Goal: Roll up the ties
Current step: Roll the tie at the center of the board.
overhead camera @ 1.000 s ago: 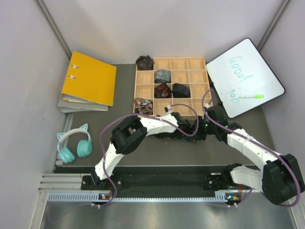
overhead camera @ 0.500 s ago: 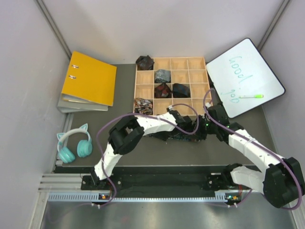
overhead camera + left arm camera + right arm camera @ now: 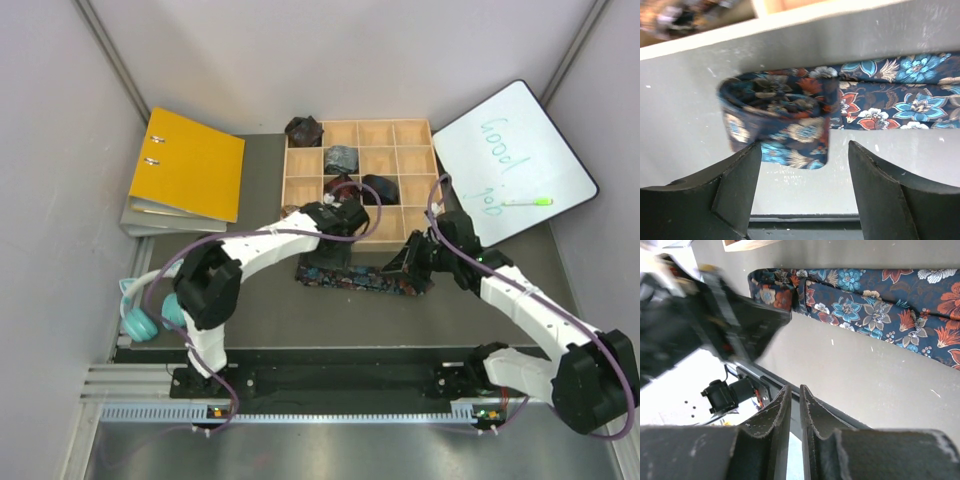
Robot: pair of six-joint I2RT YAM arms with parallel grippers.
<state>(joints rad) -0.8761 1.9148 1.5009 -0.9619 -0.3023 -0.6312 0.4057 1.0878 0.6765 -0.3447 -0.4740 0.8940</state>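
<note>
Beyond the spread left tool (image 3: pixel 802 150) lies the half-rolled navy tie (image 3: pixel 805 107); right tool (image 3: pixel 795 389) pinched together.

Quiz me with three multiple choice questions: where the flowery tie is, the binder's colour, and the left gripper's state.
1. The floral tie lies: A in the wooden box; B on the table before it; C on the binder.
2. The binder's cover: A red; B green; C yellow.
3. The left gripper has jaws: A open; B shut on the tie; C shut on a pen.
B, it stretches along the table; C, plainly yellow; A, the wrist view shows a wide gap between them.
</note>
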